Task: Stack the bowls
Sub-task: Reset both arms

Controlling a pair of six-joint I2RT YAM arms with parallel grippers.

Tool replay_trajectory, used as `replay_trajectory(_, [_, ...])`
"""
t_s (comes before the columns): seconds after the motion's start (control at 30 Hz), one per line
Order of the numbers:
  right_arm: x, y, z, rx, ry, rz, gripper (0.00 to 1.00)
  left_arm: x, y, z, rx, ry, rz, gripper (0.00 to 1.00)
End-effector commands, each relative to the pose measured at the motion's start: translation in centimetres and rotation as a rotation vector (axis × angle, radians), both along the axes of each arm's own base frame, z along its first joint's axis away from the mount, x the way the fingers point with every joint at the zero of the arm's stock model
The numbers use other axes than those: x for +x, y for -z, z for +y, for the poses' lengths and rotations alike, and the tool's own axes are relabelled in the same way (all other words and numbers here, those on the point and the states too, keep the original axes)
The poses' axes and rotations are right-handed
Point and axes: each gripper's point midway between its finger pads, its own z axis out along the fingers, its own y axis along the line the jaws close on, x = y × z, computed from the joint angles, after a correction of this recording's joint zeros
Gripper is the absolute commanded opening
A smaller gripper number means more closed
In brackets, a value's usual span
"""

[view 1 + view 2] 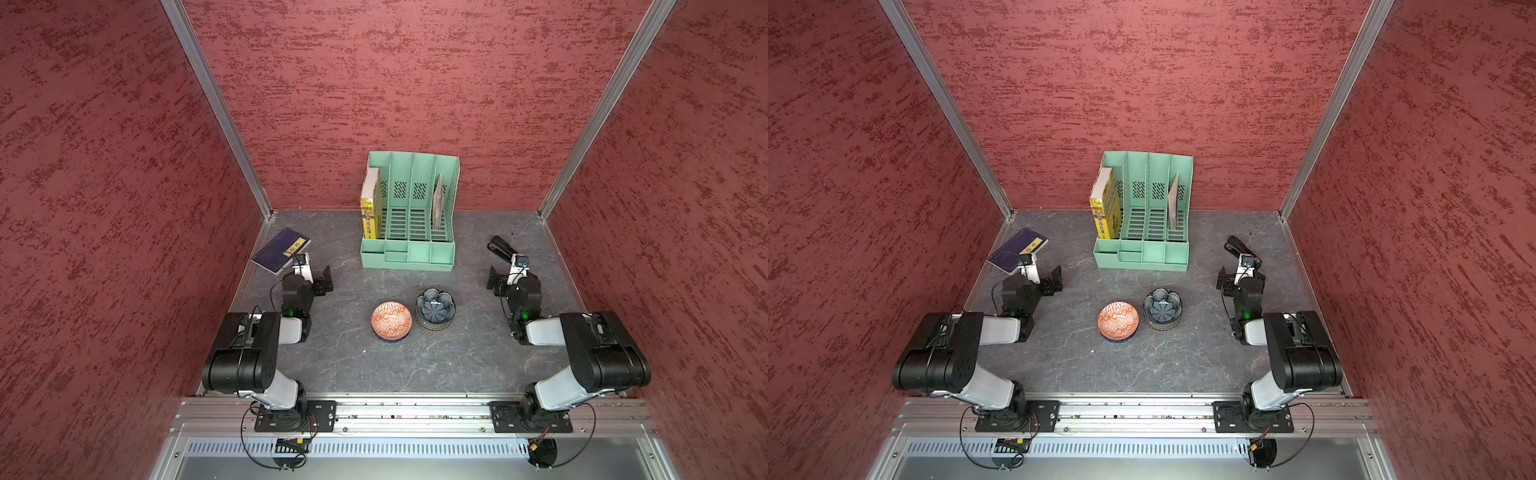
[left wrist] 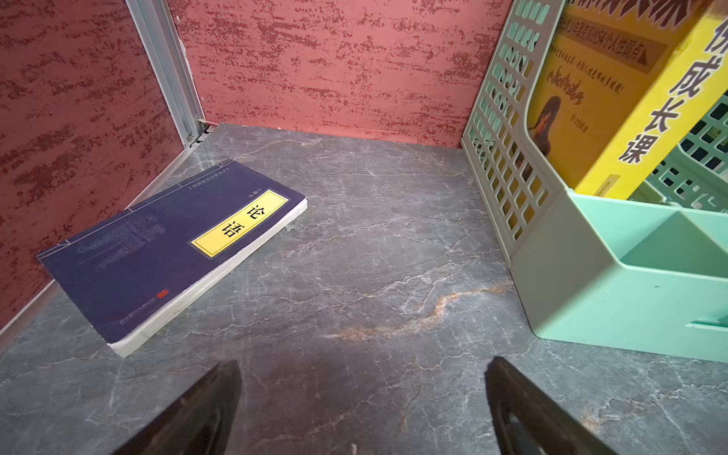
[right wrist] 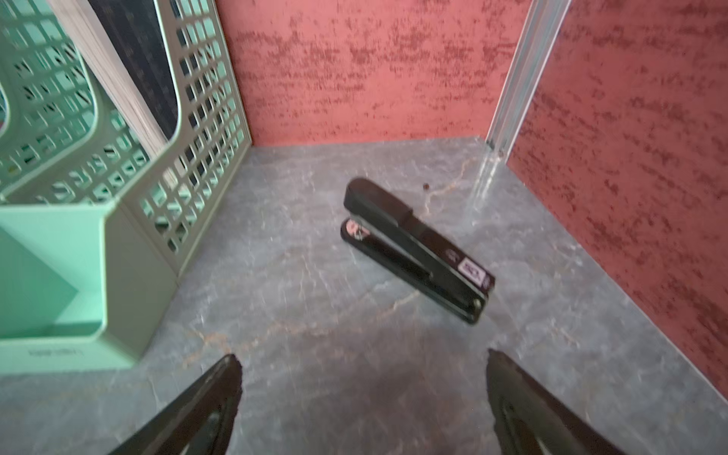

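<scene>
On the table (image 1: 415, 365), near its centre, the orange-white diamond bowl (image 1: 391, 321) sits just beside the dark scalloped flower bowl (image 1: 435, 309), each seemingly topping a short pile. Both the left gripper (image 2: 362, 366) and the right gripper (image 3: 364, 362) stand with jaws apart and empty, well away at the sides. Merging the piles likely calls for pinching one rim, lifting straight, centring over the neighbour, then lowering gently.

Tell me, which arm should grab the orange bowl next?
Probably the left. The orange bowl lies on the left pincer side; the flower bowl stack stands between it and the right pincer. Both pincers are open and empty.
</scene>
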Motion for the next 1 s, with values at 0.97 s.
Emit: replay_trajectory(0.97, [-0.13, 0.04, 0.22, 0.012, -0.019, 0.011, 0.99, 0.46, -1.05, 0.07, 0.011, 0.004, -0.035, 1.00])
